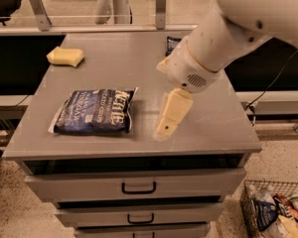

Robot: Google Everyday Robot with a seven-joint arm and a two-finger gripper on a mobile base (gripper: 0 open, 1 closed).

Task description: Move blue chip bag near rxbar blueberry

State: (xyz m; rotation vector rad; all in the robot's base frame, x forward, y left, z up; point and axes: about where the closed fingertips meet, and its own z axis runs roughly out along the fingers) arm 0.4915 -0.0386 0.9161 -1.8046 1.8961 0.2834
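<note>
The blue chip bag [94, 112] lies flat on the left front part of the grey cabinet top [114, 53], with its white lettering facing up. The rxbar blueberry [171, 43] lies at the far edge of the top, right of centre, and my arm hides part of it. My gripper [167, 122] reaches in from the upper right and hangs low over the front middle of the top. It is a short way right of the chip bag and does not touch it. It holds nothing.
A yellow sponge [65, 56] lies at the far left of the top. Drawers with black handles [139, 187] are below the front edge. A wire basket of packets [275, 209] stands on the floor at lower right. A glass barrier with metal posts [161, 6] runs behind.
</note>
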